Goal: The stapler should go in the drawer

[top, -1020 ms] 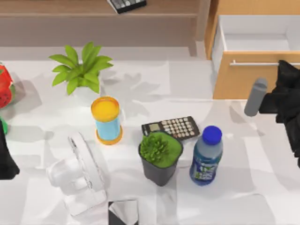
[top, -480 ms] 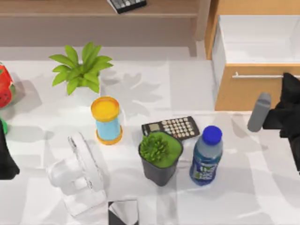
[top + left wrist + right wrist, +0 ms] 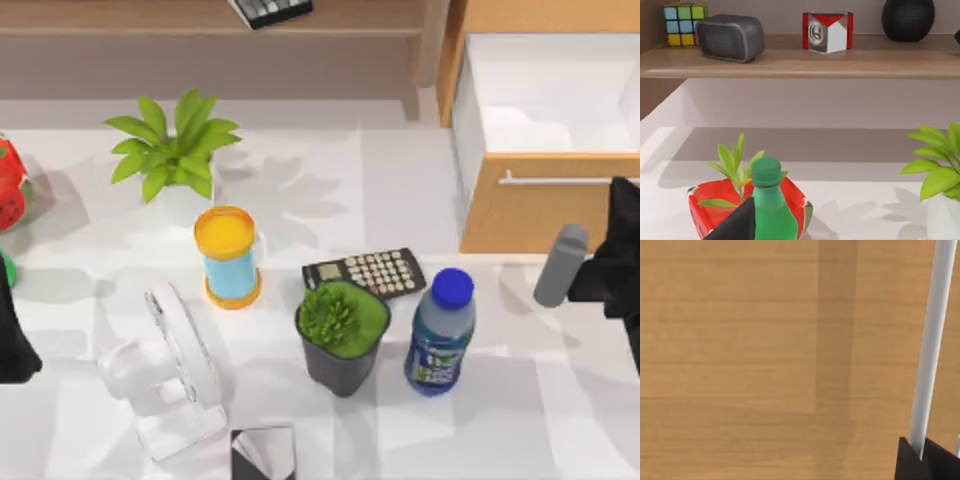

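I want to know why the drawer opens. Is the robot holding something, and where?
Yes. The right gripper is shut on the drawer handle, gripping the thin silver bar near its right end. The left gripper holds nothing.

White marbled surface (image 3: 420, 180) bearing a black calculator (image 3: 365, 272) near its centre. Just before the calculator: a dark potted plant (image 3: 341, 335) and a blue-capped bottle (image 3: 441, 332). Left of it: a yellow-lidded cup (image 3: 229, 256), a white fan (image 3: 165, 370), a leafy plant (image 3: 172, 152). A wooden shelf (image 3: 800, 62) carries a grey speaker (image 3: 730, 37) and a colour cube (image 3: 684, 18).
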`<action>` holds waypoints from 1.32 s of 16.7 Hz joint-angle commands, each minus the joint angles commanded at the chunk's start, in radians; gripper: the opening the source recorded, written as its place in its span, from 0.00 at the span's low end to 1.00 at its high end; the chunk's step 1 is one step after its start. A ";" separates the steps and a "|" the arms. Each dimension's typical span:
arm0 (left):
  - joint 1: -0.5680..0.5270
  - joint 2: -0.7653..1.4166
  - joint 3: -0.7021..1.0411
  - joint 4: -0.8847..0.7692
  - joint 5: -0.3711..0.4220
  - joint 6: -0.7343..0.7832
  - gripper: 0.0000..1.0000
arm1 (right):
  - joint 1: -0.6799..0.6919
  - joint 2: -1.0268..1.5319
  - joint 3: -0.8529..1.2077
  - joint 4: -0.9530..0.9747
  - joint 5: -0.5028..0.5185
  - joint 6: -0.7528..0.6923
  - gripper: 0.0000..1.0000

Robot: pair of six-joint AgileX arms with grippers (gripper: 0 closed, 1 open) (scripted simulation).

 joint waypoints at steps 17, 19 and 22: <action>0.000 0.000 0.000 0.000 0.000 0.000 1.00 | 0.000 0.000 0.000 0.000 0.000 0.000 1.00; 0.000 0.000 0.000 0.000 0.000 0.000 1.00 | 0.000 0.000 0.000 0.000 0.000 0.000 1.00; 0.000 0.000 0.000 0.000 0.000 0.000 1.00 | -0.001 0.000 0.002 0.000 0.000 0.000 1.00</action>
